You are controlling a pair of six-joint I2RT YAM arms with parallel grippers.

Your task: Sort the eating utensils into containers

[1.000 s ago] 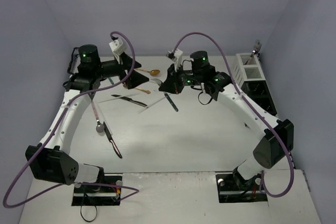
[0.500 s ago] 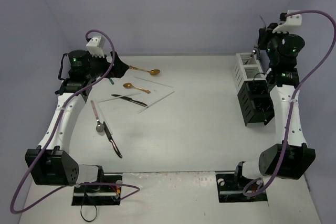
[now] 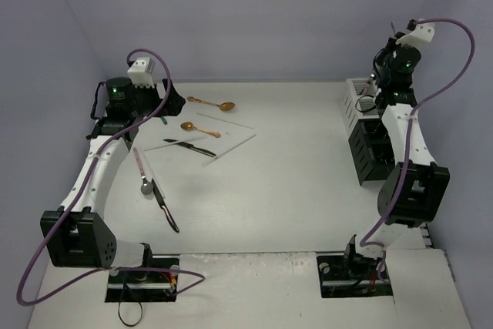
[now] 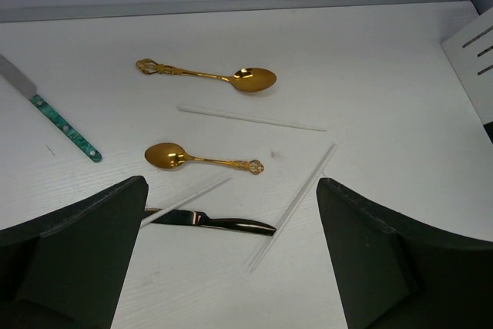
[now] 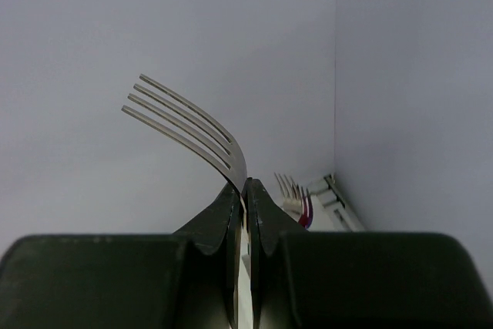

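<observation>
My right gripper [image 5: 245, 190] is shut on the neck of a silver fork [image 5: 192, 125], tines up. In the top view it [image 3: 377, 76] hangs over the white container [image 3: 360, 99] at the back right. Another fork [image 5: 293, 193] stands in that container [image 5: 339, 209]. The black container [image 3: 373, 152] stands just in front. My left gripper [image 4: 231, 213] is open and empty above two gold spoons [image 4: 208, 76] [image 4: 202, 159], a black-handled knife [image 4: 212, 223], pale chopsticks [image 4: 250, 119] [image 4: 296, 202] and a teal-handled piece [image 4: 68, 126]. From above, that gripper [image 3: 171, 101] is at the back left.
A pink-handled spoon [image 3: 142, 169] and a second black knife [image 3: 166, 206] lie by the left arm's forearm. Purple cables [image 3: 454, 52] loop off both wrists. Walls close the table at the back and both sides.
The right arm has swung from the table's middle to the back right, above the white container, with the fork in its grip. The left gripper has drawn back to the left, uncovering the spoons.
</observation>
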